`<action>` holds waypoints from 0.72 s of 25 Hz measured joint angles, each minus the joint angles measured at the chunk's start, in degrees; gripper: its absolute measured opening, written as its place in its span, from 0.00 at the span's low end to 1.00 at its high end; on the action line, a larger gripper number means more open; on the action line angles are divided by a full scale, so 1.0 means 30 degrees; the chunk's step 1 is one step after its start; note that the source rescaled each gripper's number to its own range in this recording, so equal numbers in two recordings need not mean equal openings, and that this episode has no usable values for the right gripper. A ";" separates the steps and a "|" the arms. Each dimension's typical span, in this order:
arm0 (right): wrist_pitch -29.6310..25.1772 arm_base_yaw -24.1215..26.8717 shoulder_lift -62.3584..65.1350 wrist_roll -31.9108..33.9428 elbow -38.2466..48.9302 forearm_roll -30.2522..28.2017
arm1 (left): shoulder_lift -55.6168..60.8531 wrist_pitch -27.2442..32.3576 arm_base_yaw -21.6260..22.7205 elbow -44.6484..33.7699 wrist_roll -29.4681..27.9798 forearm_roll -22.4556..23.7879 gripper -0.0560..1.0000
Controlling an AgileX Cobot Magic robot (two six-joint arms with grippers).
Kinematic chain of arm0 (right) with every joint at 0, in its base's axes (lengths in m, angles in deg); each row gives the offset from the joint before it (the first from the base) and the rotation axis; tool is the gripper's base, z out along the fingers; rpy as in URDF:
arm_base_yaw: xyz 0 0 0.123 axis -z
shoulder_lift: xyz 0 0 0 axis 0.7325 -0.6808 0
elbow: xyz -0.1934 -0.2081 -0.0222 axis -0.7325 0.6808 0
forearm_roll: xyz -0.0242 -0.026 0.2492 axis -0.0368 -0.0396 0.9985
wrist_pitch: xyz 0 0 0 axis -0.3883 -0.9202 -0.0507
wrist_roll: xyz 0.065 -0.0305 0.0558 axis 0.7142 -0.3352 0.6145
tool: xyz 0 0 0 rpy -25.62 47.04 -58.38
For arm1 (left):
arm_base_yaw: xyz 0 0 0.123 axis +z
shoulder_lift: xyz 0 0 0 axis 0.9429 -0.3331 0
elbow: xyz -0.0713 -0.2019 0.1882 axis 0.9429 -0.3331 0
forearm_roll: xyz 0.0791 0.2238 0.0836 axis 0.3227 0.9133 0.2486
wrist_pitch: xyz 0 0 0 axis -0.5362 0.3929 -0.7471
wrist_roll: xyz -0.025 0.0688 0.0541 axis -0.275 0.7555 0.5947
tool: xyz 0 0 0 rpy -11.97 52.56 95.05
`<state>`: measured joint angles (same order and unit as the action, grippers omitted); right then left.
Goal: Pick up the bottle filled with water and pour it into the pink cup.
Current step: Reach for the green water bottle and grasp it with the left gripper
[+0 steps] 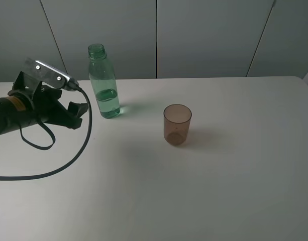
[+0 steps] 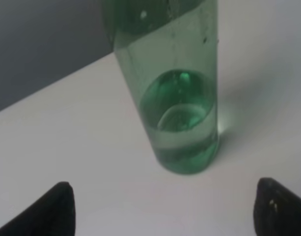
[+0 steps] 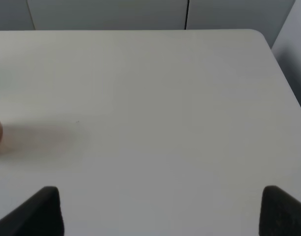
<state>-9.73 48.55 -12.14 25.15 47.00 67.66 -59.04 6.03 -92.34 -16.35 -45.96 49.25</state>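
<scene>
Left tool (image 1: 79,114) and right tool (image 3: 162,211) both spread wide.

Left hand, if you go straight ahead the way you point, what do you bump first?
Likely the tall see-through green plastic bottle: it stands straight ahead of the open left hand, not yet touching.

The hand (image 2: 167,209) is spread wide, its two dark fingertips (image 2: 52,209) well apart and touching nothing. At its 12 o'clock, clear of both tips, the green bottle (image 2: 175,98) stands upright on the white bench (image 2: 91,147), with water in its lower part. A grey wall (image 2: 37,44) lies beyond the bench edge.
</scene>
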 joint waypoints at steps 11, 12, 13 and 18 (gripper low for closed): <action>0.0000 0.0000 0.0000 0.0000 0.0000 0.0000 | -0.3093 -0.3988 0.0401 0.0000 -0.0235 0.1201 0.81; 0.0000 0.0000 0.0000 0.0000 0.0000 0.0000 | -0.3545 -0.4502 0.0401 0.0000 -0.0235 0.1347 0.81; 0.0000 0.0000 0.0000 0.0000 0.0000 0.0000 | -0.3997 -0.5099 0.0401 0.0000 -0.0235 0.1450 0.81; 0.0000 0.0000 0.0000 0.0000 0.0000 0.0000 | -0.6378 -0.9246 0.0901 0.0000 -0.0235 0.1760 0.81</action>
<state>-9.73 48.55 -12.14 25.15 47.00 67.66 -78.17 -21.70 -89.64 -16.35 -46.67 54.53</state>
